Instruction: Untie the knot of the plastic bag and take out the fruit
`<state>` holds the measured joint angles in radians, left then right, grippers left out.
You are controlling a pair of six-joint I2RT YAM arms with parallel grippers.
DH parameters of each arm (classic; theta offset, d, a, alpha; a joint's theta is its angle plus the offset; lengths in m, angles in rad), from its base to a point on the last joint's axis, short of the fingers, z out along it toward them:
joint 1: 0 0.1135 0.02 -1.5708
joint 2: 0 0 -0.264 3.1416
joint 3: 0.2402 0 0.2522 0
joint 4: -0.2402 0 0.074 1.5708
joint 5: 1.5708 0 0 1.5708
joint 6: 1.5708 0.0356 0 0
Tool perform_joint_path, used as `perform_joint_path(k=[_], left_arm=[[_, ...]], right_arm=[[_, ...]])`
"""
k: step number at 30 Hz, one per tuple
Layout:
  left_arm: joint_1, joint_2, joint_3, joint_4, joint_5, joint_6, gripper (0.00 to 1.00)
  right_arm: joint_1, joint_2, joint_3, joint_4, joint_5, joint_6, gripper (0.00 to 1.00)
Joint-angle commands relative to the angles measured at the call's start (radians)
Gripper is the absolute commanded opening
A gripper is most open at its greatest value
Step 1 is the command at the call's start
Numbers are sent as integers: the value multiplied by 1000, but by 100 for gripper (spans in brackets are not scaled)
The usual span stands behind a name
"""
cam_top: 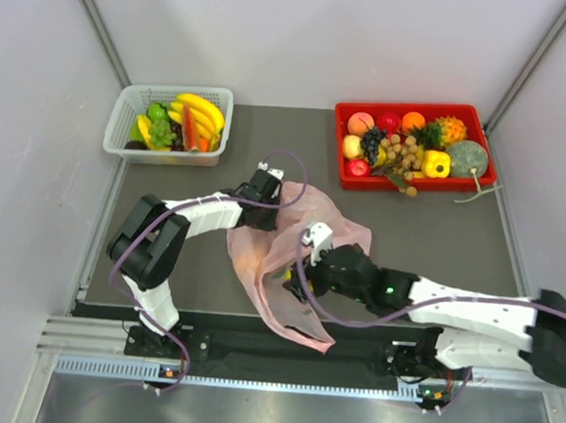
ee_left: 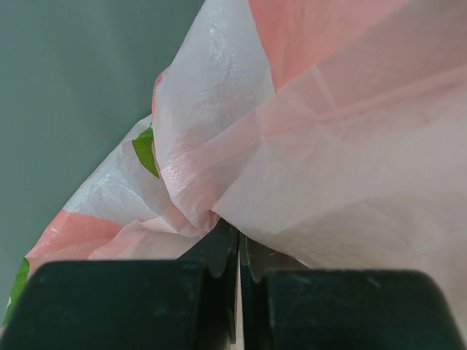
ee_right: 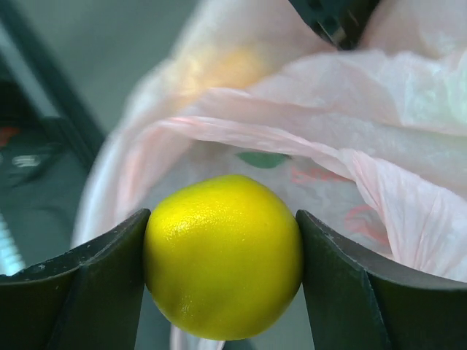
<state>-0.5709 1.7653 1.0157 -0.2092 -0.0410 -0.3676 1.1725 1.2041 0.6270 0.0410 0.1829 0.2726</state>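
My left gripper (cam_top: 272, 199) is pressed together on a fold of the bag (cam_top: 302, 223). In the left wrist view the two fingers meet with only a hairline between them, and the pink film bunches out from that line (ee_left: 238, 244). The bag (ee_left: 328, 146) fills most of that view, crinkled and half see-through, with a green printed patch (ee_left: 146, 149) on its left side. Grey table (ee_left: 66, 87) shows beyond it.

My right gripper (cam_top: 297, 283) is clamped on a yellow fruit (ee_right: 222, 255). It is round with dimpled skin, and each finger (ee_right: 87, 292) touches one side of it (the fit looks snug on both flanks). The bag (ee_right: 292, 95) lies behind and around the fruit, its rim curving across the view above it. Something yellowish shows faintly through the film further back, too blurred to name.

From above, the bag lies spread on the table (cam_top: 458, 235) between my two arms, near the front edge. The left gripper holds its far side and the right gripper is tucked under its film near the middle, with only a sliver of the yellow fruit (cam_top: 287, 288) showing.

At the back of the table a red tray (cam_top: 413, 111) holds mixed fruit. A white basket (cam_top: 124, 111) with bananas and green pieces stands at the back left, well apart from the bag.
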Motion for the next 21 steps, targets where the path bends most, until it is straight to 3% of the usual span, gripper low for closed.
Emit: perform_joint_path(k=[1, 4, 6, 9, 14, 21], left_arm=[[2, -13, -37, -67, 9, -1, 0], [3, -27, -39, -73, 6, 1, 0], [5, -35, -40, -78, 7, 1, 0], [5, -46, -39, -78, 19, -2, 0], [5, -61, -22, -90, 36, -7, 0], [5, -104, -12, -105, 73, -2, 0]], right_arm=[[-17, -202, 8, -142, -179, 20, 0], [-42, -394, 45, -257, -237, -1, 0], [-79, -506, 71, -291, -147, -36, 0], [-184, -508, 137, -329, 33, -116, 0], [-451, -173, 368, -314, 64, -167, 0], [-674, 256, 680, -159, 122, -173, 0]])
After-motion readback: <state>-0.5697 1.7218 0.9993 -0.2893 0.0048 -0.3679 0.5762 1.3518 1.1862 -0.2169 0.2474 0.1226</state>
